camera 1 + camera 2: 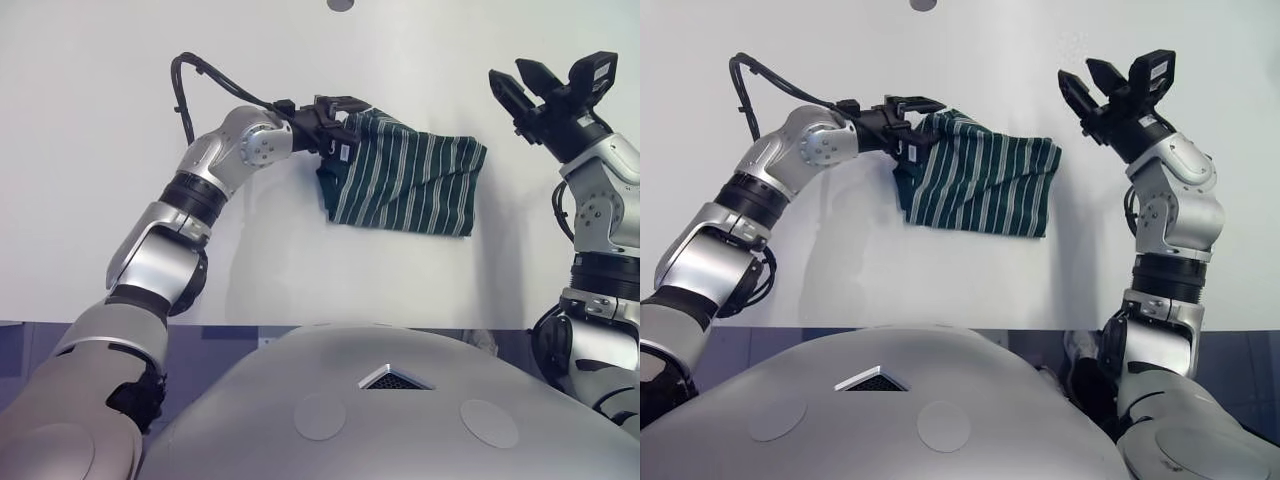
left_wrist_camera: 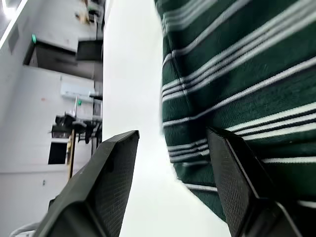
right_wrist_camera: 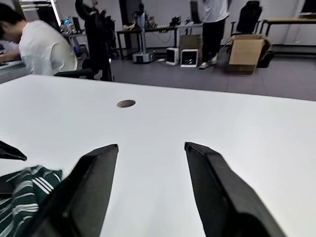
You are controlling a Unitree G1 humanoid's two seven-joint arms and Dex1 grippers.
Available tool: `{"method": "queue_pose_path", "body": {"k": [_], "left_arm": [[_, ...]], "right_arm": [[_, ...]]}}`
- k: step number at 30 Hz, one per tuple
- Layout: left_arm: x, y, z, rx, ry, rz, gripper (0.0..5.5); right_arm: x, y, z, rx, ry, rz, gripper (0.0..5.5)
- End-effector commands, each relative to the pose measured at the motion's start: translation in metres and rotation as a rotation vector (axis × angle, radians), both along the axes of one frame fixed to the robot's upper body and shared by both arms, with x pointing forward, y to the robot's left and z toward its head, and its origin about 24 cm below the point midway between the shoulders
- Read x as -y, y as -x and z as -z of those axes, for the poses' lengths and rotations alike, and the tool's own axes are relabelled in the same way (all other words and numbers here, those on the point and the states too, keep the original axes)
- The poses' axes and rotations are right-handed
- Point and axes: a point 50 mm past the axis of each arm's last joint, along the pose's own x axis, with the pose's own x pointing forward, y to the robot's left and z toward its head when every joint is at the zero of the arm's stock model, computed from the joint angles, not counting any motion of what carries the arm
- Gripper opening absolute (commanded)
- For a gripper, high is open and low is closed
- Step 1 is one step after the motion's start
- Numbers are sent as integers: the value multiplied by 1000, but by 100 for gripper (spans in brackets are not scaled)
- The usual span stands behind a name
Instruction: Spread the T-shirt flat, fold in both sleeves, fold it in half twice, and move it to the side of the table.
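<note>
The T-shirt [image 1: 410, 185] is a dark green one with white stripes, folded into a compact rectangle on the white table [image 1: 100, 200]. My left gripper [image 1: 340, 125] sits at the shirt's left edge, where the cloth bunches up a little. In the left wrist view that gripper [image 2: 173, 136] is open, one finger [image 2: 242, 192] against the striped fabric [image 2: 237, 64] and the other over bare table. My right gripper [image 1: 1115, 85] is raised off to the right of the shirt, open and holding nothing. A corner of the shirt [image 3: 24, 197] shows in the right wrist view.
A round hole [image 3: 126, 103] is set in the tabletop at the far middle. The table's near edge [image 1: 300, 322] runs just ahead of my body. A black cable loop [image 1: 185, 90] arches off my left forearm. Beyond the table are chairs, desks and a cardboard box [image 3: 247, 52].
</note>
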Motion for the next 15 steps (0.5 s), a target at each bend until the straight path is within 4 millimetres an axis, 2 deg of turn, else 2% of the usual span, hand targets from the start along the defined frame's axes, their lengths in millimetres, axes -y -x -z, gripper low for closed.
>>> {"method": "queue_pose_path", "body": {"k": [1, 4, 5, 6, 7, 9, 10, 12, 15], "left_arm": [[-6, -29, -17, 102, 48, -190, 248], [-4, -35, -40, -25, 325, -268, 248], [9, -24, -57, -125, 519, -157, 248], [22, -2, -69, -259, 655, 8, 248], [32, 24, -73, -398, 697, 178, 248], [49, 68, -61, -631, 637, 392, 248], [56, 81, -53, -696, 590, 439, 248], [68, 91, -40, -747, 520, 473, 266], [77, 90, -23, -760, 415, 447, 310]], "right_arm": [[-1, -1, -6, 22, -17, 19, 252], [5, -2, -8, 34, -11, 46, 252], [8, -2, -9, 41, -10, 65, 252], [12, -3, -11, 49, -9, 92, 252], [19, -5, -14, 61, -8, 130, 252], [36, -9, -20, 85, -8, 234, 252], [47, -11, -23, 97, -6, 301, 252], [67, -11, -26, 108, -8, 420, 271], [72, -7, -16, 81, -2, 453, 321]]}}
